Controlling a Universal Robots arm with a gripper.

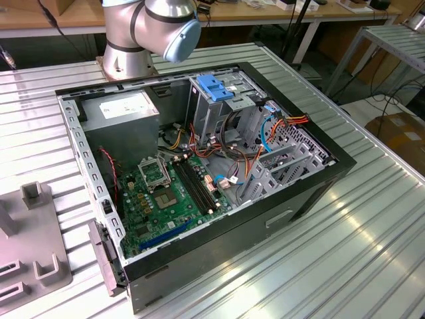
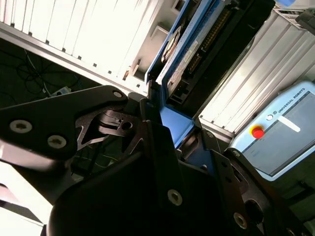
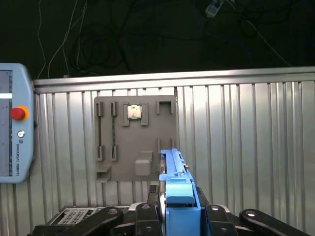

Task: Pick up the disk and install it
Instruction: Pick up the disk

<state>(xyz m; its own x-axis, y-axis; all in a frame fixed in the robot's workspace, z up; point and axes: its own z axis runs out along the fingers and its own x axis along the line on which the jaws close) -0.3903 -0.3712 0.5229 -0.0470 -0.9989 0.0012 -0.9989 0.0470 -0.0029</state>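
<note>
the gripper (image 3: 178, 216) is clamped on the disk (image 3: 172, 164), held above the plate (image 3: 123, 147), so pick-up looks done; installing calls for lining its rail (image 3: 180, 199) with the cage (image 1: 207, 113).

Counted in the exterior view: one open black metal computer case (image 1: 312, 193), holding one green circuit board (image 1: 159, 206), one grey metal box with a white label (image 1: 123, 109) and one blue plastic latch (image 1: 214, 86). One grey slotted fixture plate (image 3: 135, 142) carries one small square silver chip (image 3: 134, 112) (plain in the first wrist view). One pale grey control tablet (image 3: 15, 142) bears one round red button (image 3: 17, 114). One black gripper (image 3: 178, 207) clamps one flat grey metal disk (image 3: 172, 164) edged with a blue plastic rail.
</note>
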